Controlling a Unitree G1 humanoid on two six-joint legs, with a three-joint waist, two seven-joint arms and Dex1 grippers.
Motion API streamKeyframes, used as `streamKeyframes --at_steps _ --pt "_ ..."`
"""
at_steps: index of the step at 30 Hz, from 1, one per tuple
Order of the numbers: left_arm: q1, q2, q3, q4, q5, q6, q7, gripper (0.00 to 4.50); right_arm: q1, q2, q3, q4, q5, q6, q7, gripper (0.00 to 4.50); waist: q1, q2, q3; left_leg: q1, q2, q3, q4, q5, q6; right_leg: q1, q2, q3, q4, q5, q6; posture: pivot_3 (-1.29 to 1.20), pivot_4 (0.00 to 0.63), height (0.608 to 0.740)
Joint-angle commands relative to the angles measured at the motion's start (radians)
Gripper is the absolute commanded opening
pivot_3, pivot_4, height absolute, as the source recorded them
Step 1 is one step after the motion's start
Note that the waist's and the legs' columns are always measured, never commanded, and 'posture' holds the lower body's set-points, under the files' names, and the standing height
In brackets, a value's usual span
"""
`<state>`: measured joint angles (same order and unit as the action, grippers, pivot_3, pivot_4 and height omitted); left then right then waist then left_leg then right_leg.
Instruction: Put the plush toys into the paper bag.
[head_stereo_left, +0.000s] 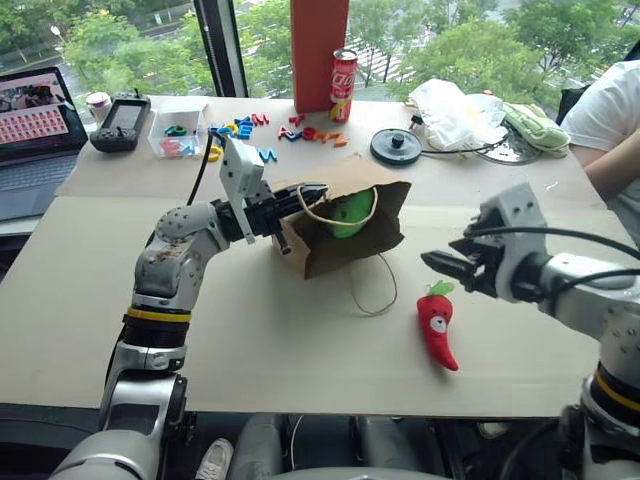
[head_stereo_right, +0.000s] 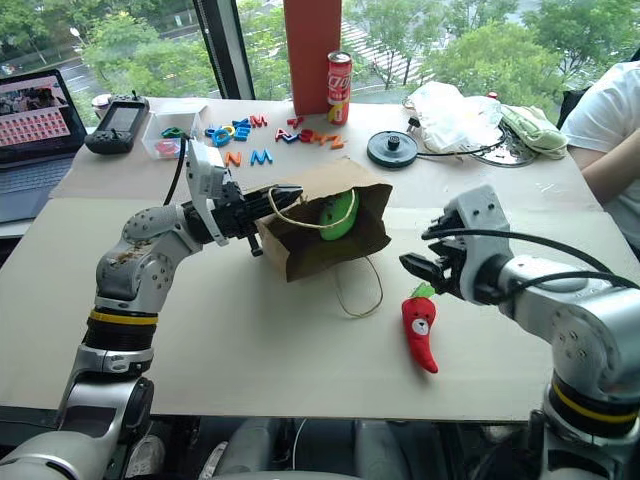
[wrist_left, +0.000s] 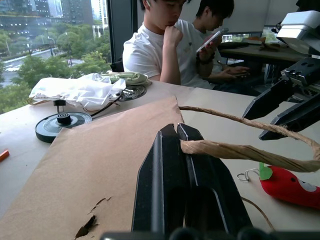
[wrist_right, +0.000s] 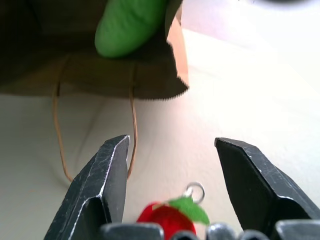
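Table (head_stereo_left: 250, 350): pale board top, 2 arms over it.

Bag (head_stereo_left: 345, 235): brown paper, lying on its side mid-table, mouth toward the right arm. 1 twine handle (wrist_left: 240, 150) raised; the other handle (head_stereo_left: 375, 290) loops flat on the table in front of the mouth.

Green toy (head_stereo_left: 348, 212): inside the bag, seen through the mouth.

Chili toy (head_stereo_left: 438, 325): red, green stem, lying on the table near the bag's mouth, outside it, just below the right gripper.

Left gripper (head_stereo_left: 312, 192): fingers closed together, pinching the raised handle at the bag's upper edge, holding the mouth open.

Right gripper (head_stereo_left: 443, 265): fingers spread apart, nothing between them, above the chili's stem end, not touching it.

Far side of table: red can (head_stereo_left: 343, 85), coloured letters (head_stereo_left: 300, 130), clear box (head_stereo_left: 180, 135), black disc (head_stereo_left: 396, 147), white plastic bag (head_stereo_left: 455, 112), pale green cloth (head_stereo_left: 535, 125), handheld controller (head_stereo_left: 120, 122), laptop (head_stereo_left: 35, 130).

2 people seated beyond the table's right edge; 1 person's arm (head_stereo_left: 610, 150) at the edge.
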<state>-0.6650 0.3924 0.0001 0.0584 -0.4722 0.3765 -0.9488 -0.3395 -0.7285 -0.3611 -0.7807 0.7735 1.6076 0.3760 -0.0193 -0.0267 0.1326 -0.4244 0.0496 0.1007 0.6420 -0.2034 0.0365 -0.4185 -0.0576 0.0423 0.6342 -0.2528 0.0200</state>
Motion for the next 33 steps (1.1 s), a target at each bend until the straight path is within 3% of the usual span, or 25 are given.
streamKeyframes --at_steps 1,8,16,19,26,33 --pt "-0.018 0.002 0.006 -0.014 -0.006 -0.006 -0.001 0.00 0.090 -0.033 -0.029 -0.094 0.057 0.007 0.008 3.07 -0.003 0.000 0.000 0.000 0.000 0.000 0.000 0.000 0.000 0.000 0.000 0.000 0.000 0.000 0.000 0.00 0.150 0.739" --pt "-0.021 -0.003 0.001 -0.007 -0.007 -0.005 -0.007 0.00 0.283 -0.003 0.047 -0.123 0.007 0.007 -0.101 3.07 0.007 0.000 0.000 0.000 -0.001 -0.003 0.001 0.000 0.000 0.002 -0.001 0.000 -0.001 0.000 0.001 0.00 0.150 0.739" --pt "-0.030 -0.006 -0.001 0.003 -0.007 -0.006 -0.014 0.00 0.325 0.030 0.172 -0.084 -0.095 0.007 -0.183 3.07 0.005 0.000 0.000 0.000 -0.002 -0.004 0.001 0.000 0.000 0.003 0.000 0.000 -0.002 0.000 0.001 0.00 0.150 0.739" --pt "-0.030 -0.006 0.000 0.003 -0.007 -0.007 -0.014 0.00 0.321 0.039 0.189 -0.082 -0.116 0.000 -0.183 2.49 0.005 -0.001 0.000 0.002 -0.002 -0.005 0.001 0.000 0.000 0.005 0.000 -0.001 -0.002 0.000 0.001 0.00 0.150 0.739" --pt "-0.032 -0.006 0.001 0.008 -0.004 -0.010 -0.015 0.00 0.296 0.015 0.201 -0.079 -0.148 -0.020 -0.160 0.03 0.007 -0.001 0.000 0.005 -0.002 -0.006 0.002 0.000 0.000 0.010 0.000 -0.002 -0.004 0.000 0.001 0.00 0.150 0.739" --pt "-0.038 -0.008 0.000 0.019 -0.002 -0.014 -0.016 0.00 0.263 -0.061 0.114 -0.103 -0.140 -0.076 -0.075 0.01 0.007 -0.001 0.000 0.004 -0.002 -0.007 0.002 0.000 0.000 0.010 0.000 -0.002 -0.004 0.000 0.002 0.00 0.150 0.739"
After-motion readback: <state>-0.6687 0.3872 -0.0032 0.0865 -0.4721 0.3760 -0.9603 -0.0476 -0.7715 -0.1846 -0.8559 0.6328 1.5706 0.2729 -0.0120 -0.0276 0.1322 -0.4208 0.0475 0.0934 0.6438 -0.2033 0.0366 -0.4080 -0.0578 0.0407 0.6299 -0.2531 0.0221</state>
